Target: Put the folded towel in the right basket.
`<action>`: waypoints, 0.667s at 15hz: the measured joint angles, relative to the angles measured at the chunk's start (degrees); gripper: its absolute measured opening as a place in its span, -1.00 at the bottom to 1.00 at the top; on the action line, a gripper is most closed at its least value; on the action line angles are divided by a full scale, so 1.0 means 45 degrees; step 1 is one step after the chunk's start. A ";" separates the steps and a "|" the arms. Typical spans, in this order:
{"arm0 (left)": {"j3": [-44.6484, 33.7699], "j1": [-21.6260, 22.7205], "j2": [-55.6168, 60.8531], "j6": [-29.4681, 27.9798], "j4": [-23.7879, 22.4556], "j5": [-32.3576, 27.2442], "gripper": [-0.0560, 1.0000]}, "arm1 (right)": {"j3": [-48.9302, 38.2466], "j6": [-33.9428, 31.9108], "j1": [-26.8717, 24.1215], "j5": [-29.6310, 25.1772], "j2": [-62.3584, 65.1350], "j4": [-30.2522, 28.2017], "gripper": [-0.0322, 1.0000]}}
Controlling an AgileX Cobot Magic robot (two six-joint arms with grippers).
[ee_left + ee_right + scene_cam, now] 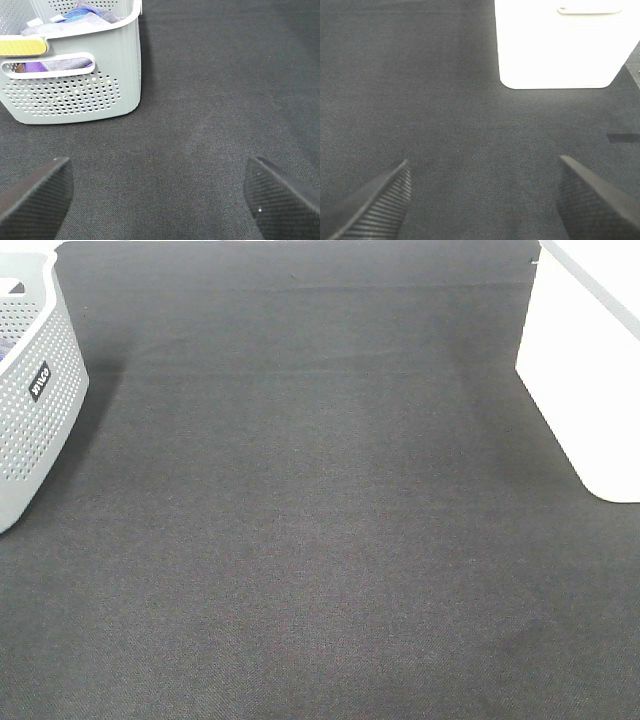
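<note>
Seen from the high camera, at the far left edge, a grey perforated basket [35, 400] with a small dark label on its wall, standing on a dark woven cloth [320, 540] that fills nearly the whole frame. Across the middle, only that cloth, crossed by faint horizontal creases toward the top. At the upper right, a white basket [580, 390], overexposed and featureless, its rounded lower corner reaching down to mid-height at the right edge. No arm or gripper within this view. From the left wrist camera, the grey basket [75, 85] again at the upper left, with a slotted handle opening, a yellow strip [22, 46] along its rim, and bundled blue, purple and grey fabrics [82, 15] inside, visible over the rim and through the slot; which of these is the folded towel cannot be told. Left gripper [160, 200] with jaws spread wide apart, dark textured fingertips [35, 195] at the two lower corners, nothing between them but cloth. From the right wrist camera, the white basket [560, 45] at the upper right, a handle slot faintly visible near its top edge. Right gripper [480, 200] likewise parted wide and empty, fingertips [590, 200] at the lower corners above bare cloth.
</note>
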State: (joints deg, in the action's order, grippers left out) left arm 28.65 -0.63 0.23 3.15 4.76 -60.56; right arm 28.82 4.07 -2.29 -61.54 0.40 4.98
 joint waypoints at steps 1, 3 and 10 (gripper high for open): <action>0.0000 0.0000 0.0000 0.0000 0.0000 0.0000 0.76 | 0.0000 0.0000 0.0000 0.0000 0.0000 0.0000 0.49; 0.0000 0.0000 0.0000 0.0000 0.0000 0.0000 0.76 | 0.0000 0.0000 0.0000 0.0000 0.0000 0.0000 0.49; 0.0000 0.0000 0.0000 0.0000 0.0000 0.0000 0.76 | 0.0000 0.0000 0.0000 0.0000 0.0000 0.0000 0.49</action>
State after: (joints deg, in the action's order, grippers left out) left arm 28.65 -0.63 0.23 3.15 4.76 -60.56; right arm 28.82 4.07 -2.29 -61.54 0.40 4.98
